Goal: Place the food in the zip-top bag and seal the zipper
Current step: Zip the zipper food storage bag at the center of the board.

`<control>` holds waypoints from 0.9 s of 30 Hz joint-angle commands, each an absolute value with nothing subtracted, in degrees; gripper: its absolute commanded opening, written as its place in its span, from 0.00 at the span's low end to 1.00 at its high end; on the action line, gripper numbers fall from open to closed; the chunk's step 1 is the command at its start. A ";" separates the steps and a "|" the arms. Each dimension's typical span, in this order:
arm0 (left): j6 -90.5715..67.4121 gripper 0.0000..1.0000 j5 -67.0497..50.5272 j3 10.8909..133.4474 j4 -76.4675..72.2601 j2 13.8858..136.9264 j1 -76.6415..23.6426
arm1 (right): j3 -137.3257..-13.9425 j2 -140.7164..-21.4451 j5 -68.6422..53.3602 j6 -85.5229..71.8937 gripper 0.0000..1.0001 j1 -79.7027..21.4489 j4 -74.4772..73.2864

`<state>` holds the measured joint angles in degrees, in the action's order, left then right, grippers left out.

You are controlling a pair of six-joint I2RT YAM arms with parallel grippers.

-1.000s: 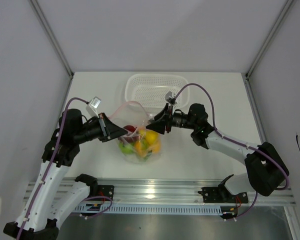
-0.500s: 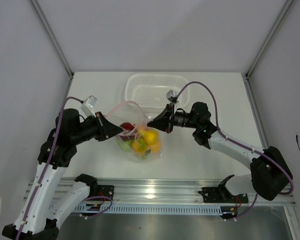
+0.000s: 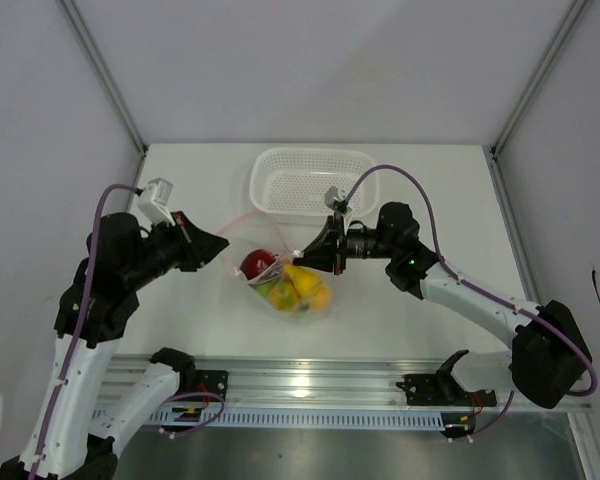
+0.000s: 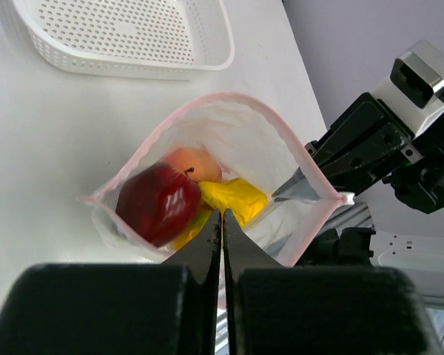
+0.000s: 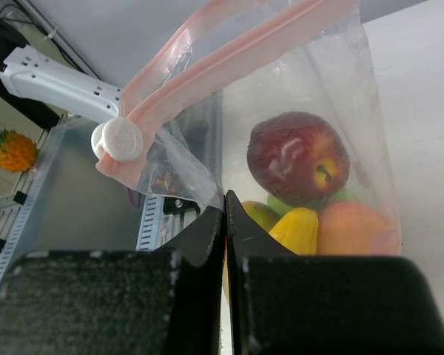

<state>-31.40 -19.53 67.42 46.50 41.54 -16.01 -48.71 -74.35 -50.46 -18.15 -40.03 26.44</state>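
Pinching clear crinkly plastic zip-top bag [image 4: 259,140] by its right rim with right gripper [image 3: 302,252], left gripper shut and empty at its mouth; held open, dark red apple [image 4: 157,203] inside.

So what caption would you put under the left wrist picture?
Shut, empty left end effector at the mouth of the open zip-top bag, dark red apple and peach inside, white basket beyond.

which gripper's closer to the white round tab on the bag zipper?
Right. The right gripper pinches the zip-top bag just beside the white round tab. The left gripper is empty by the bag's mouth, apart from the tab.
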 commanded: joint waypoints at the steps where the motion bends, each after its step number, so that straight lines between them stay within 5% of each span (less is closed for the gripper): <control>1: -31.11 0.01 -18.81 70.40 45.27 42.36 -16.17 | -52.21 -72.78 -50.63 -13.97 0.00 -41.04 24.00; 3: -31.12 0.06 -20.38 70.66 44.83 42.19 -16.17 | -52.03 -72.42 -49.58 -14.67 0.00 -41.22 24.26; 4: -30.33 0.28 -22.65 70.14 43.52 42.10 -16.17 | -52.12 -72.33 -49.22 -14.94 0.00 -41.31 24.00; 9: -22.08 0.54 -35.60 67.68 31.82 39.03 -18.28 | -53.61 -71.89 -48.43 -17.13 0.00 -41.48 22.68; 15: -18.82 0.67 -47.36 68.11 23.47 41.30 -21.87 | -56.25 -71.63 -48.08 -20.30 0.00 -42.45 19.69; 19: -8.28 0.73 -41.69 72.06 29.16 47.10 -34.68 | -56.78 -71.37 -48.08 -20.39 0.00 -42.63 17.67; 27: 7.63 0.91 -36.30 70.22 32.25 48.42 -36.47 | -56.25 -69.87 -50.27 -18.81 0.00 -42.01 14.85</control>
<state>-2.00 -38.54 69.93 32.08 50.09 -36.03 -53.71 -72.27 -48.56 -19.35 -42.28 13.80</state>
